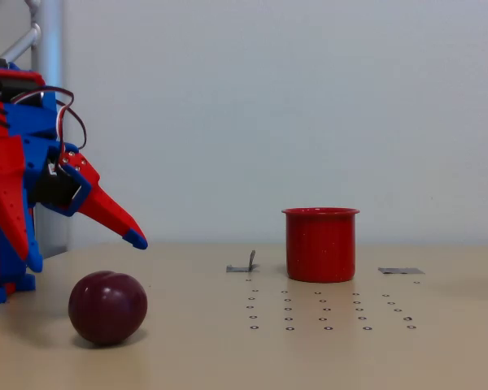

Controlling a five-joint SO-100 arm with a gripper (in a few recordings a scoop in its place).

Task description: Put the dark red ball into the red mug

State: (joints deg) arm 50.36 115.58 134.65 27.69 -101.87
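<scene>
Ball: the dark red ball [108,307] sits on the surface [439,349] at front left, w/ nothing holding it. Plum color, smooth, a bit shiny, round.
Gripper: the gripper [132,236] hangs just above the ball & a bit to the left, not touching. Red finger w/ blue tip, pointy, hard plastic. It is fully open. Holds nothing.
Dots: rows of small dark rings on the surface, in front of the mug.
Mug: the red mug [320,244] stands upright farther back, well apart from the ball to the right. Bright red, shiny, round walls, rim flares out a bit.
Risk 1: ball is round & slick, so prob. it rolls away if the tip pokes it off-center.
Risk 2: ball looks nearly as wide as the mug mouth, so it may sit on the rim or bounce off.
Risk 3: a bump could tip the mug.
</scene>
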